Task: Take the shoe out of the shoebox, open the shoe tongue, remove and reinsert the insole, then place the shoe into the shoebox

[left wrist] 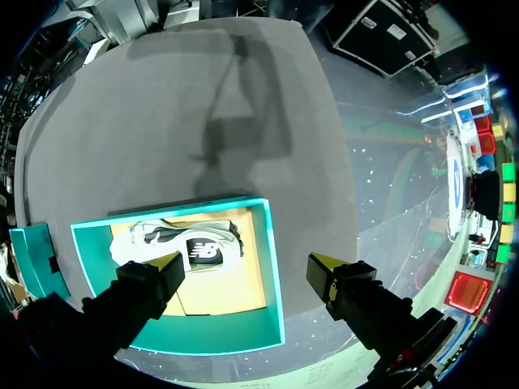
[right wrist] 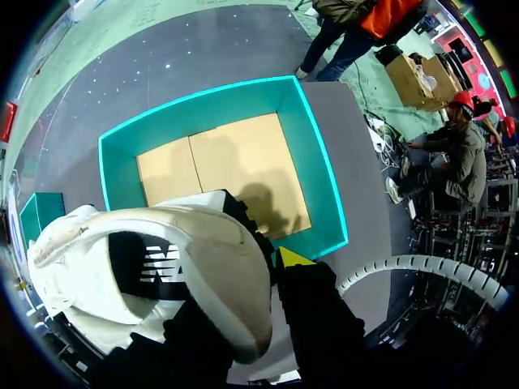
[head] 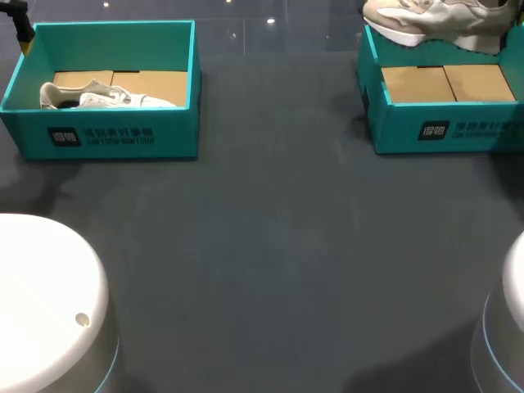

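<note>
Two teal shoeboxes stand at the back of the dark table. The left shoebox (head: 98, 135) holds a white shoe (head: 102, 97) lying on its side. My left gripper (left wrist: 247, 267) hangs open high above this box, with the shoe (left wrist: 190, 243) under its fingers; only a yellow tip (head: 26, 37) shows in the head view. The right shoebox (head: 442, 123) shows a bare cardboard floor (right wrist: 219, 162). Above its back edge hangs a beige-white shoe (head: 434, 20), with my right gripper (right wrist: 263, 259) shut on its upper (right wrist: 162, 259). One finger is hidden behind the shoe.
My arms' white bases stand at the near left (head: 49, 303) and near right (head: 503, 327) corners. The dark table surface (head: 278, 213) stretches between the two boxes and in front of them.
</note>
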{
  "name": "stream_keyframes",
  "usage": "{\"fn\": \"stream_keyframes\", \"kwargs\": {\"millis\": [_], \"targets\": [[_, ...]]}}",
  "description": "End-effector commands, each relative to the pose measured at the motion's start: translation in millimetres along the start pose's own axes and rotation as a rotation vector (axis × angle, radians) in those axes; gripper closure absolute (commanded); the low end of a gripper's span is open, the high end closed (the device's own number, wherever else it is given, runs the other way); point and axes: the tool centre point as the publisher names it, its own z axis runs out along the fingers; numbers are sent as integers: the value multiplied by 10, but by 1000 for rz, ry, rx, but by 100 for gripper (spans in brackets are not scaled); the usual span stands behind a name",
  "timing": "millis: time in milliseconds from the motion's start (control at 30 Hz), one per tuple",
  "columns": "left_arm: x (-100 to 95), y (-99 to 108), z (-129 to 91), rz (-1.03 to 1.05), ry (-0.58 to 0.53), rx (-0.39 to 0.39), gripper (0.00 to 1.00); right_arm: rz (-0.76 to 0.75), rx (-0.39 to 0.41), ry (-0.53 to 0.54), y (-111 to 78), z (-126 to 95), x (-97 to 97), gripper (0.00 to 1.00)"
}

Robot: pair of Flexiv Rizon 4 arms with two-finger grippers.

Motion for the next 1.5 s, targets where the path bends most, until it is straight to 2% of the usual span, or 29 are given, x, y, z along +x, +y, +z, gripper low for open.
{"fn": "stream_keyframes", "kwargs": {"millis": [33,200,367,600,900,1167,1500], "targets": [[4,-10,-4,1,1,-2,0,9,-85,-19,-453,-141,95,100],[4,-10,-4,1,1,-2,0,14,-93,-27,-737,-203,255,100],[4,-10,-4,1,1,-2,0,8,-87,-32,-996,-128,420,100],[4,-10,-4,1,1,-2,0,31,-76,-29,-1326,-73,560,100],[4,-10,-4,1,1,-2,0,49,-102,-30,-1722,-165,727,100],[4,-10,-4,1,1,-2,0,76,-96,-52,-2075,-229,741,100],[4,-10,-4,1,1,-2,0,84,-78,-78,-2399,-286,695,100]]}}
